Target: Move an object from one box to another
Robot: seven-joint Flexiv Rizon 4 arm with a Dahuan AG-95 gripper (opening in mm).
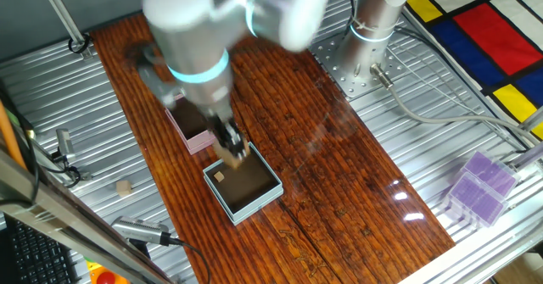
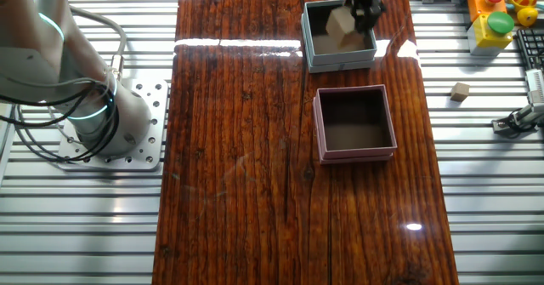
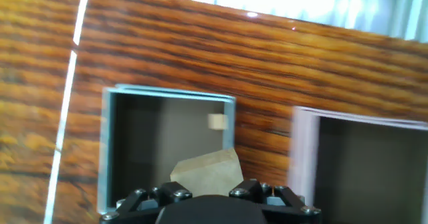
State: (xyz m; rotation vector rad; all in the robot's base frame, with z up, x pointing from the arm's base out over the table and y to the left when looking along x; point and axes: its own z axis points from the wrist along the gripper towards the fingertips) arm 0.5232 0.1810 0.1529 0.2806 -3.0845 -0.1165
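Note:
My gripper (image 1: 231, 147) is partly open around the light tan wooden cube (image 1: 235, 157), which is tilted just over the light blue box (image 1: 260, 204), at its corner nearest the pink box (image 1: 197, 142). In the other fixed view the cube (image 2: 339, 23) hangs inside the blue box's (image 2: 342, 61) outline, below the gripper (image 2: 365, 8); the pink box (image 2: 357, 154) is empty. In the hand view the cube (image 3: 207, 174) sits between my jaws (image 3: 207, 196), above the blue box (image 3: 167, 93), with the pink box (image 3: 301, 150) to the right. A much smaller tan block (image 3: 217, 122) lies inside the blue box.
Another small tan block (image 2: 460, 91) lies on the metal surface beside the wooden board. Coloured toys (image 2: 497, 17) stand at one corner, a purple case (image 1: 479, 186) at another. The arm's base (image 2: 102, 123) is bolted beside the board. Metal tools (image 1: 144, 231) lie near the edge.

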